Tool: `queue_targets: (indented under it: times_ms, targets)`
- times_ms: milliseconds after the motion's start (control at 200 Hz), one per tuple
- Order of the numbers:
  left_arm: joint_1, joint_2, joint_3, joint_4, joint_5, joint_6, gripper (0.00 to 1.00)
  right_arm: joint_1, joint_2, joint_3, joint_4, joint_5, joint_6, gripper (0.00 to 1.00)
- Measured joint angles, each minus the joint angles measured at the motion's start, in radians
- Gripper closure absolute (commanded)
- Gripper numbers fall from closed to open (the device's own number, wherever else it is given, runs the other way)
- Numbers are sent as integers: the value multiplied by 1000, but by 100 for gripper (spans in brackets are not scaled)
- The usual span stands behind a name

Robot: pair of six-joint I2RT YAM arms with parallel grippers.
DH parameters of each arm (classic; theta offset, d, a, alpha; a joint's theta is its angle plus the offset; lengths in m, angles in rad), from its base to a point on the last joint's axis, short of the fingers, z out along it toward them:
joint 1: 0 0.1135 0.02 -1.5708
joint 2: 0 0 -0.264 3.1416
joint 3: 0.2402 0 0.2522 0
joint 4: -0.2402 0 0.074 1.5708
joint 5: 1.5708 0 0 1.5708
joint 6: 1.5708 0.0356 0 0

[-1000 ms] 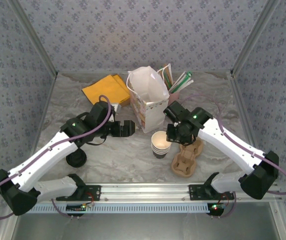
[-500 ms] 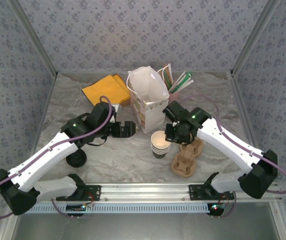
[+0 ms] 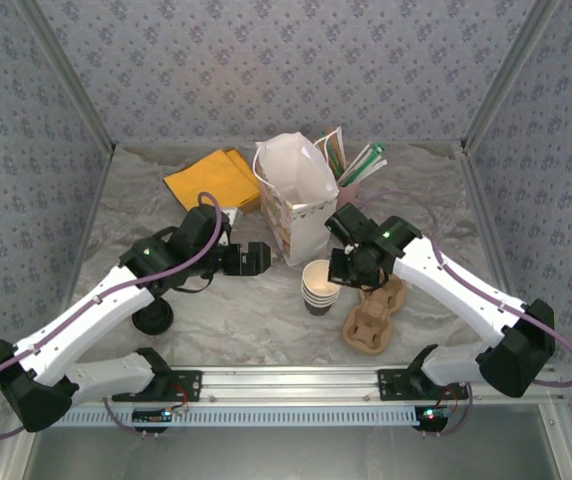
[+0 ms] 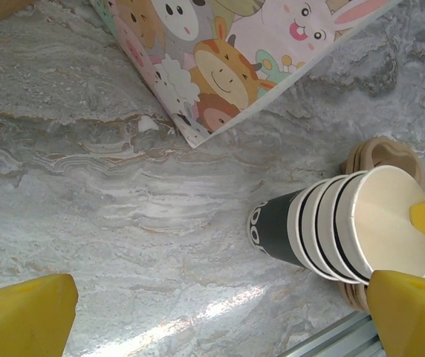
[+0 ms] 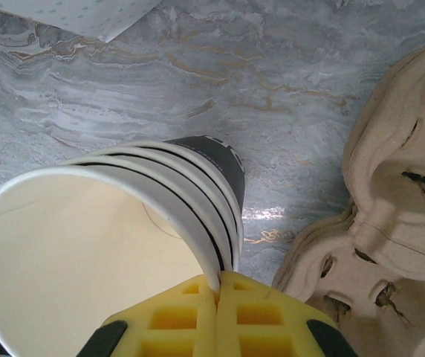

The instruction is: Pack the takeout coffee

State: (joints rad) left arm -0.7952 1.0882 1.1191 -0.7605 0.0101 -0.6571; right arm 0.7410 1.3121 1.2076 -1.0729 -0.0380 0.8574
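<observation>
The stack of takeout coffee cups is cream-white inside, with dark rings and a dark base, and stands just left of the brown carrier. My right gripper is shut on its near rim, one pad inside and one outside. The right wrist view shows the pinch on the rim and the top cup's inside. My left gripper hovers open to the stack's left, beside the bag. In the left wrist view, the stack lies beyond the open left gripper, with only marble between its yellow fingertips.
A white cartoon-print paper bag stands open behind the cups. A pink cup with straws is behind the bag and yellow napkins lie at the back left. A black round object sits under my left arm. The rail runs along the near edge.
My right gripper has edged slightly left and shut on the rim. The left arm has barely moved.
</observation>
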Motion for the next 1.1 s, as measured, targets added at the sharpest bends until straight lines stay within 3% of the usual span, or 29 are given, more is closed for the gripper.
queue_targets:
  times_ms: [490, 1104]
  targets:
    - [-13, 0, 0, 0, -4, -11, 0, -22, -47, 18, -11, -5, 0, 100]
    - [-13, -14, 35, -8, -94, -18, 0, -10, -46, 334, -145, 46, -27, 100]
